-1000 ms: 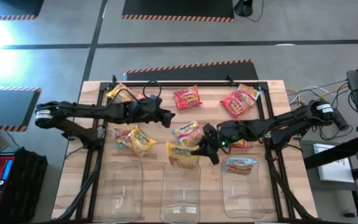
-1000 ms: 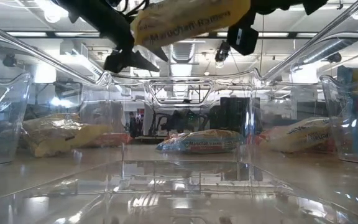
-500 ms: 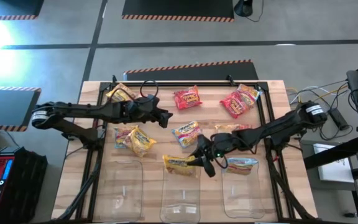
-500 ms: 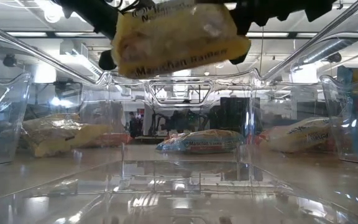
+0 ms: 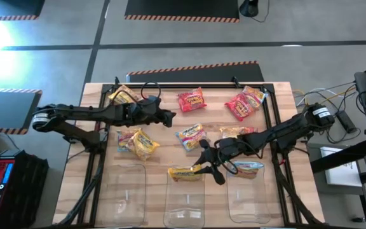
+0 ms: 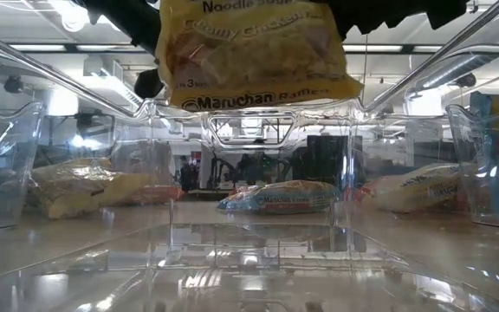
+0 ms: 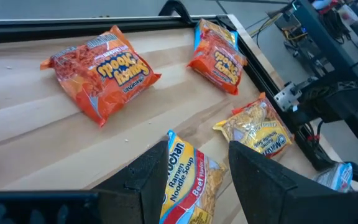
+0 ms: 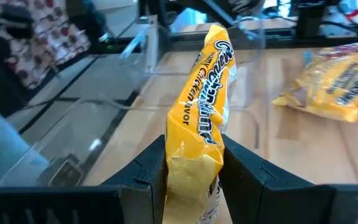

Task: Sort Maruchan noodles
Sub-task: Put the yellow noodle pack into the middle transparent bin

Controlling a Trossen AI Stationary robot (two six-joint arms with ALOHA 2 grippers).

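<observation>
My right gripper (image 5: 204,168) is shut on a yellow packet (image 5: 186,173), held over the far end of the middle clear bin (image 5: 186,202). In the low view that packet (image 6: 251,54) hangs high, its printed face showing. My left gripper (image 5: 171,117) is open and hovers over the table's middle. A light blue and yellow packet (image 7: 182,180) lies flat on the wood just beyond its fingers. Other packets lie flat on the table: two red (image 5: 191,100) (image 5: 243,103), yellow ones (image 5: 122,95) (image 5: 136,142) (image 5: 239,132). One light blue packet (image 5: 246,168) lies in the right bin. My right gripper pinches the yellow packet between its two fingers (image 8: 151,165) at one short end (image 8: 191,163). The fingers come from the table's right, slanting down. The packet is lifted clear, sticks out past the fingertips on edge, and hangs above the middle bin.
Three clear bins stand side by side along the near edge; the left one (image 5: 126,194) shows nothing inside. Black frame rails (image 5: 100,137) run along both sides and the far edge of the table. Bare wood lies between the loose packets.
My right gripper has carried the yellow packet toward the near edge and a little left, from beside the light blue and yellow packet to above the middle bin's far end. The packet has turned from nearly edge-on to face-on in the low view, hanging lower.
</observation>
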